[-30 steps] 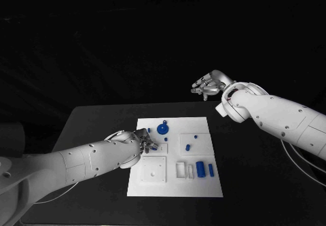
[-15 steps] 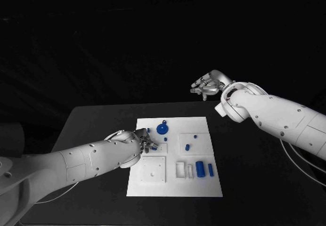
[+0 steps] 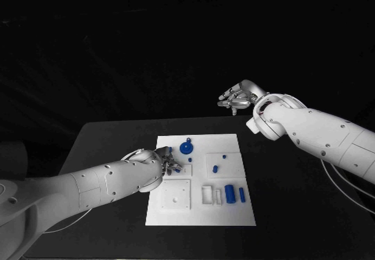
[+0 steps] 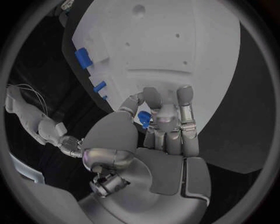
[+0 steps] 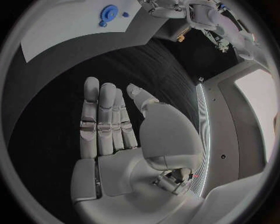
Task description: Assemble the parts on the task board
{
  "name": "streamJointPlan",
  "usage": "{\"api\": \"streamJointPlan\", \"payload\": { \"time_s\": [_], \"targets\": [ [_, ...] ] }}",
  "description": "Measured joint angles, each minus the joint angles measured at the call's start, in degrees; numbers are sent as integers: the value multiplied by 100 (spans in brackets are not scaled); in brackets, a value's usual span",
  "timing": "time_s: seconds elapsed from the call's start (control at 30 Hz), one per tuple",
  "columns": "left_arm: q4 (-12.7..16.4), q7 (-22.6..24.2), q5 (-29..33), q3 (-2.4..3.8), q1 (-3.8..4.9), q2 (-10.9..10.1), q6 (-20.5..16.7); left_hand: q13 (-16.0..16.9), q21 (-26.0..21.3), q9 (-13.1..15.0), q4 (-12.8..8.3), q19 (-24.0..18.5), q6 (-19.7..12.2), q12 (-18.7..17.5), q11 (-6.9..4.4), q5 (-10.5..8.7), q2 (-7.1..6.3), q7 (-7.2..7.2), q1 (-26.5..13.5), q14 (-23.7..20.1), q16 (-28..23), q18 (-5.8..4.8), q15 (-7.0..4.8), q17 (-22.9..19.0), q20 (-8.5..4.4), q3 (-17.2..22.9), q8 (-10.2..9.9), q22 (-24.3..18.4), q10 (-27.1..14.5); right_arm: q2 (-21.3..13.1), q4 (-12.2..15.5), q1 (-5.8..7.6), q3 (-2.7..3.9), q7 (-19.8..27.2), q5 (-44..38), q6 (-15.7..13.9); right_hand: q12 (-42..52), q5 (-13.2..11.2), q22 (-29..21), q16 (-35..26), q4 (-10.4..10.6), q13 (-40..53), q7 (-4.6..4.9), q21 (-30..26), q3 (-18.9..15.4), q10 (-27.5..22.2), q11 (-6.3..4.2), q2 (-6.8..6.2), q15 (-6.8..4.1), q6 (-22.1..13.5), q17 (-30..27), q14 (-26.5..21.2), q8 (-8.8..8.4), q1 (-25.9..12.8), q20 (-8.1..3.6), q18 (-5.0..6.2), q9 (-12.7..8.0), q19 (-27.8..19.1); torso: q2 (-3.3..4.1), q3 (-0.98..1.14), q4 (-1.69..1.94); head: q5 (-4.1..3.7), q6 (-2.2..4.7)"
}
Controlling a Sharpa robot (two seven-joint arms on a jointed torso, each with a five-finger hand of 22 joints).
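Note:
The white task board lies mid-table. My left hand sits low over the board's left edge. In the left wrist view this hand pinches a small blue part between thumb and fingers, just above the board. A round blue disc stands near the far edge, and a blue block with a thin blue piece lies at the near right. My right hand hangs high beyond the table's far edge, fingers partly curled, holding nothing.
Two small blue parts sit in the square plate right of centre, and a small blue pin lies by the disc. Black table shows on both sides of the board. The right wrist view shows the board and disc far off.

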Motion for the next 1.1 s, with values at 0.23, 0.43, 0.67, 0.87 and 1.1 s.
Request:
{"api": "streamJointPlan", "payload": {
  "time_s": [0.23, 0.43, 0.67, 0.87, 1.1],
  "targets": [
    [-29, 0, -24, -1, -5, 29, 9, -29, 67, 235, 31, 31, 39, 112, 0, -21, -52, 39, 75, 12, 121, -26, 29, 109, 31, 31, -17, -1, -2, 0, 0, 0, 0, 0, -1, 0, 0, 40, 1, 0, 0, 0, 0, 0, 0, 0, 0, 0, 0, 0, 0, 0, 0, 0, 0, 0, 0, 0, 0, -1, -1, -14, -4],
    [-38, 0, -46, -1, -9, 41, 28, -87, 169, 413, 63, 21, 40, 212, 8, -65, -69, 40, 93, 11, 185, -30, 31, 148, 86, 63, 18, -1, -10, 3, -1, 0, 0, 1, -1, 0, 0, 40, 5, 0, 0, -1, 0, 0, 0, 0, 0, 0, 0, 0, 0, 0, 0, 0, 0, 0, 0, 0, -1, -4, 1, -20, -7],
    [-63, 11, -58, 1, -11, 59, 37, -131, 100, 363, 87, 21, 61, 213, 9, -177, -129, 61, 153, 11, 135, -30, 31, 42, 85, 39, -55, -2, -11, 19, -13, 0, 0, 0, -5, 0, 0, 40, 11, 0, 0, -1, -1, 0, 0, 0, 0, 0, 0, 1, 0, 0, 0, 0, 0, 0, 0, 0, -3, -7, 4, -30, -7],
    [-89, 24, -58, 1, -11, 65, 55, -151, -2, 267, 324, -3, 81, 160, 9, -265, -242, 42, 183, 11, 49, -29, 32, -61, 61, -148, -128, 0, -11, 22, -21, 0, 0, -3, -12, -2, 0, 62, 11, 0, 0, -1, -1, 0, 0, 0, 0, 0, 0, 1, -3, 0, 0, 0, 0, 0, 0, 0, -3, -10, 4, -32, -4],
    [-134, 27, -50, -1, -15, 81, 75, -151, -88, 269, 748, -3, 365, 113, 5, -676, -435, -221, 121, 11, -31, -29, 31, -111, 61, -398, -142, 3, -7, 24, -31, 0, 0, -8, -19, -2, 0, 62, 11, 0, 0, -2, -1, -6, 0, 0, 0, 0, 0, 1, -5, 0, 0, 0, 0, -1, -1, 0, -3, -13, 1, -36, 7]
  ]
}}
